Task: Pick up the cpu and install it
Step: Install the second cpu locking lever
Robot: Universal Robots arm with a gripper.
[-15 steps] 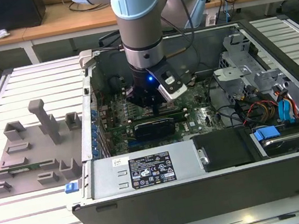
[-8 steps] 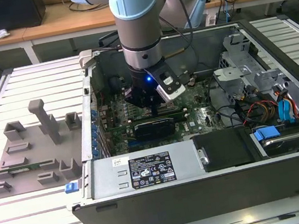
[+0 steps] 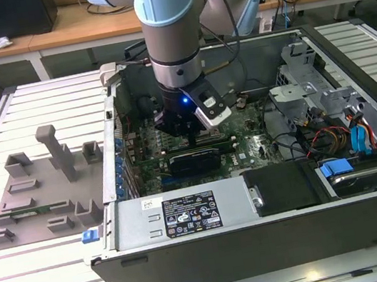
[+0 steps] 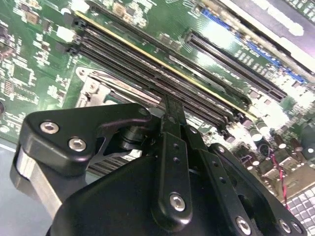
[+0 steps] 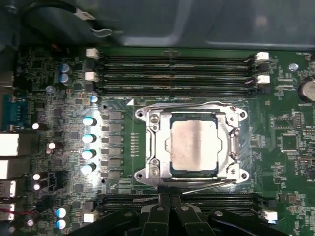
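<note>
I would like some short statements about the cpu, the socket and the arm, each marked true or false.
1. The cpu lies in the socket frame on the motherboard. True.
2. The cpu is on the grey tray. False: it sits in the socket inside the case.
3. The gripper hangs over the motherboard beside the socket. True.
4. The memory slots run along one side of the socket only. False: slots lie on two opposite sides.

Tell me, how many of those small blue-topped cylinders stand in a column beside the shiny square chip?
4, in the first wrist view: one, the next, a third and the last, all beside the cpu in its socket. Similar ones sit elsewhere.
</note>
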